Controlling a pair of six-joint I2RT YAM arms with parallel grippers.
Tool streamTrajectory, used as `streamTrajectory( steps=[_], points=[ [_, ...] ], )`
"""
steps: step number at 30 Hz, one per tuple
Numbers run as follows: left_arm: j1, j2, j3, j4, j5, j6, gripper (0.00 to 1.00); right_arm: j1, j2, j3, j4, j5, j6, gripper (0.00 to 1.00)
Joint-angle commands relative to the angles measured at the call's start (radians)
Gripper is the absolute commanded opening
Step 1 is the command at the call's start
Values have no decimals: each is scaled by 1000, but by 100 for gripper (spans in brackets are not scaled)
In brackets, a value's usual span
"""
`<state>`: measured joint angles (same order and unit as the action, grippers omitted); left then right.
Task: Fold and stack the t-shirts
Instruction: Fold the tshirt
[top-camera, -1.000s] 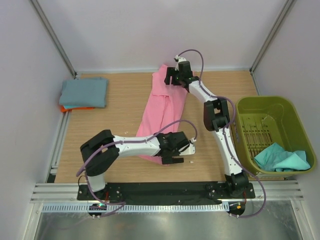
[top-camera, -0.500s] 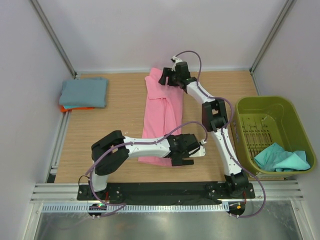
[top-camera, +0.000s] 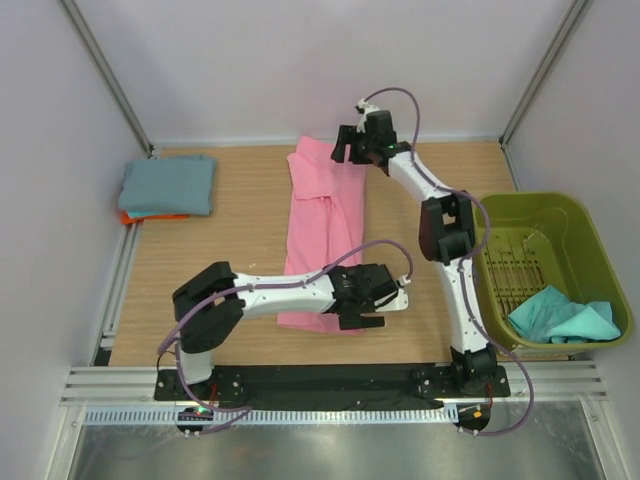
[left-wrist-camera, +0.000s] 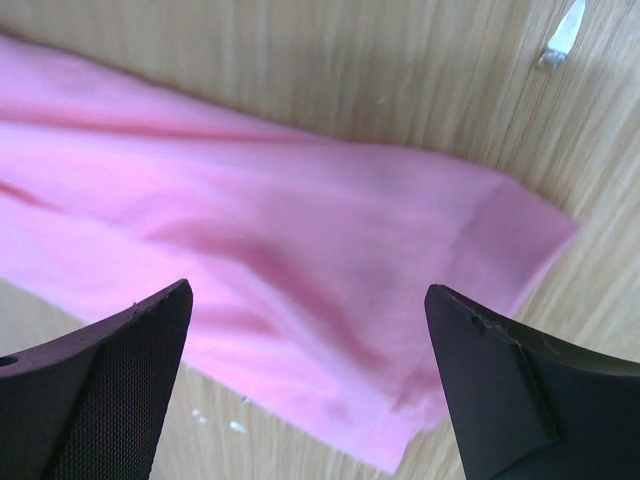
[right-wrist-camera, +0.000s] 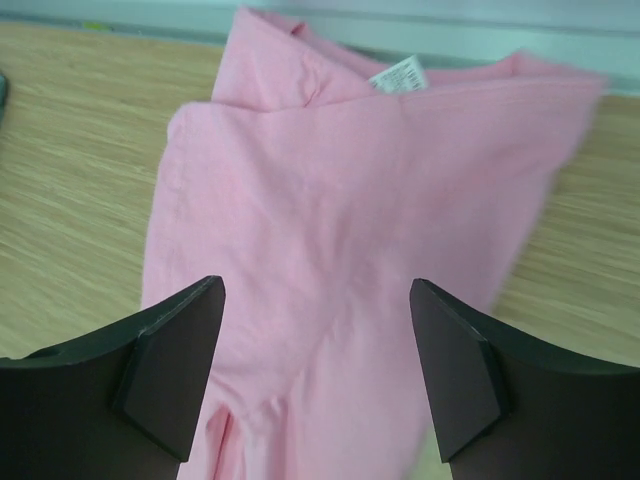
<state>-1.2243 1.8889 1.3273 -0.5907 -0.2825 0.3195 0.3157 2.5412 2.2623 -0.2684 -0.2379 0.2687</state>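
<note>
A bright pink t-shirt (top-camera: 325, 225) lies folded lengthwise in a long strip on the wooden table, collar end far. My left gripper (top-camera: 378, 300) hovers open over its near hem (left-wrist-camera: 330, 300). My right gripper (top-camera: 362, 150) is open above the collar end, where a white label (right-wrist-camera: 398, 77) shows. Neither holds cloth. A folded grey-blue shirt (top-camera: 168, 184) lies on an orange one (top-camera: 140, 216) at the far left. A teal shirt (top-camera: 563, 316) lies crumpled in the basket.
The olive-green plastic basket (top-camera: 545, 210) stands at the right edge of the table. Small white specks (left-wrist-camera: 562, 34) lie on the wood near the shirt's hem. Metal frame posts rise at the back corners.
The pink shirt has been pulled straight into a lengthwise strip and laid flat. Both grippers are still open; the right one moved slightly up, the left one stays over the near hem.
</note>
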Motion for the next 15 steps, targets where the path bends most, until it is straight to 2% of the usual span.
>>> streamTrajectory(
  steps=[1,3,5,6,7,8,10,11,12,13,14,15],
  points=[
    [-1,-204,85,-66,-61,7,100,-56,-347,-76,21,63,-23,81],
    [9,-256,104,-101,-95,3,100,-70,-445,-203,2,58,21,81],
    [35,-338,133,-124,-107,-71,100,-76,-588,-298,-24,55,53,81],
    [87,-379,145,-136,-87,-110,100,-78,-634,-411,-44,52,96,82],
    [120,-393,157,-147,-78,-223,100,-79,-727,-476,-49,39,130,81],
    [199,-410,171,-174,-61,-282,100,-79,-769,-601,-52,-1,159,81],
    [302,-451,161,-195,73,-458,100,-87,-884,-728,-69,-38,271,79],
    [413,-465,117,-190,141,-506,97,-89,-918,-794,-72,-94,312,78],
    [466,-474,92,-190,266,-558,95,-90,-955,-929,-59,-133,392,77],
    [515,-484,70,-193,339,-600,92,-89,-987,-995,-52,-164,423,76],
    [596,-488,9,-199,380,-685,92,-89,-1050,-1118,-52,-200,455,75],
    [630,-497,-25,-196,420,-721,91,-89,-1077,-1182,-40,-221,484,74]
  ],
)
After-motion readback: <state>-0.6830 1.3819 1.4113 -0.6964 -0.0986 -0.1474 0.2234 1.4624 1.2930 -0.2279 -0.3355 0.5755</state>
